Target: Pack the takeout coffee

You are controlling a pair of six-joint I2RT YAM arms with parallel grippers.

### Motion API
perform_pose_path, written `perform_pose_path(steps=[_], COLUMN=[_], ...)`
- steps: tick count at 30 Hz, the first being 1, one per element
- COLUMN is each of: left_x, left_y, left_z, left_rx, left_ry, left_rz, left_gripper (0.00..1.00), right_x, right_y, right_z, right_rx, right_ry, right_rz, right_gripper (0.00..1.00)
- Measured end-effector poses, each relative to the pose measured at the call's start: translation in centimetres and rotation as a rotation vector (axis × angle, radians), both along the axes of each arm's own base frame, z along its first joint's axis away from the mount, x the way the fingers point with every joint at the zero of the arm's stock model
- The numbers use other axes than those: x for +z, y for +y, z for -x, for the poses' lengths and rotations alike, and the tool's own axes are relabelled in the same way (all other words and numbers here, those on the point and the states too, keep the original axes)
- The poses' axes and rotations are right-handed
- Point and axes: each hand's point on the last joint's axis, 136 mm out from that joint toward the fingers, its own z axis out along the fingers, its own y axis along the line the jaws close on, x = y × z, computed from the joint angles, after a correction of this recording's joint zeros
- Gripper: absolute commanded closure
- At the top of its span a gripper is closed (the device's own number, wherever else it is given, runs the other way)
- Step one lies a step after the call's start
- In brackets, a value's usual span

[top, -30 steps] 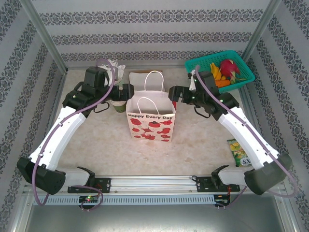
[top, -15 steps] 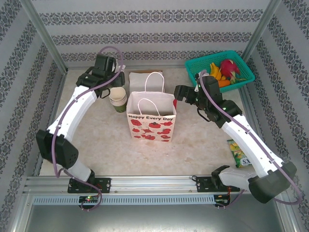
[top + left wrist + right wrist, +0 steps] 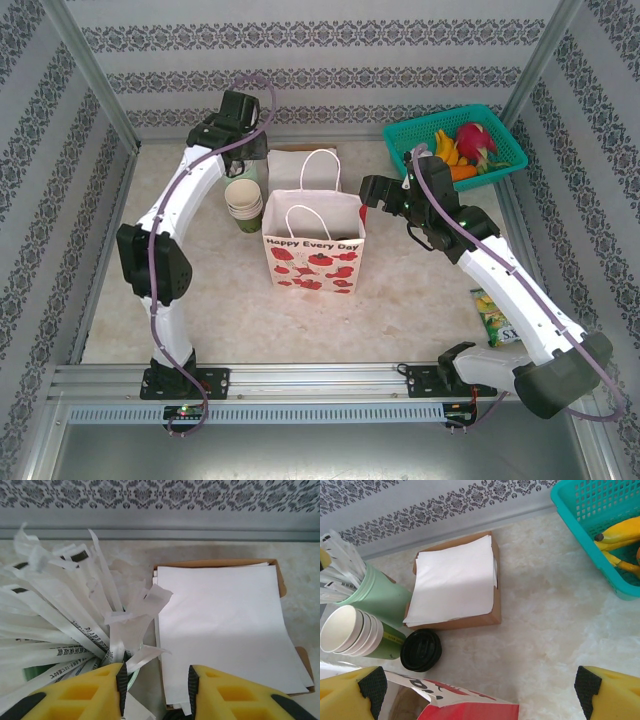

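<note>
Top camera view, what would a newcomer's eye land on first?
The white paper bag printed with red flowers, standing open mid-table. Next, the teal basket of bright fruit in the far right corner. Behind the bag, a loose black lid lies beside a stack of cups.

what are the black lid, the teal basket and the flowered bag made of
Black lid: looks like moulded plastic, given its raised ridges and soft sheen.
Teal basket: probably plastic too, since the colour is uniform and the walls are a moulded lattice.
Flowered bag: paper with a matte printed face and crisp folded edges. The thin white loop handles look like cord, but their material is unclear.
</note>
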Motion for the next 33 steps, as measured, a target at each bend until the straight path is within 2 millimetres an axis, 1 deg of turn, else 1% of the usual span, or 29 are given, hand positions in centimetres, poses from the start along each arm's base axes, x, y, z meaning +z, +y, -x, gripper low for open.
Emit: perform_pose_path(steps=[2, 5, 14, 24, 28, 33], left_x=[-0.7, -1.3, -1.9, -2.7, -3.1, -3.2], left_y=[0.0, 0.1, 0.7, 1.0, 1.0, 1.0], left_z=[0.1, 0.5, 1.2, 1.5, 1.5, 1.6], left_rx=[0.0, -0.013, -0.043, -0.051, -0.055, -0.059], left_ry=[0.023, 0.047, 0.084, 0.112, 0.124, 0.129], left_rz=[-0.007, -0.024, -0.098, -0.129, -0.136, -0.139], left_gripper=[0.63, 0.64, 0.72, 0.75, 0.81, 0.83], right_x=[0.0, 0.0, 0.0, 0.0, 0.0, 0.1], right_y=[0.0, 0.0, 0.0, 0.0, 0.0, -0.1], right_z=[0.0, 0.0, 0.0, 0.0, 0.0, 0.1], right_rx=[0.0, 0.0, 0.0, 0.0, -0.001, -0.005], right_ry=[0.0, 0.0, 0.0, 0.0, 0.0, -0.003], right_rz=[0.0, 0.0, 0.001, 0.001, 0.001, -0.003], right_gripper=[0.02, 0.02, 0.02, 0.02, 0.02, 0.02])
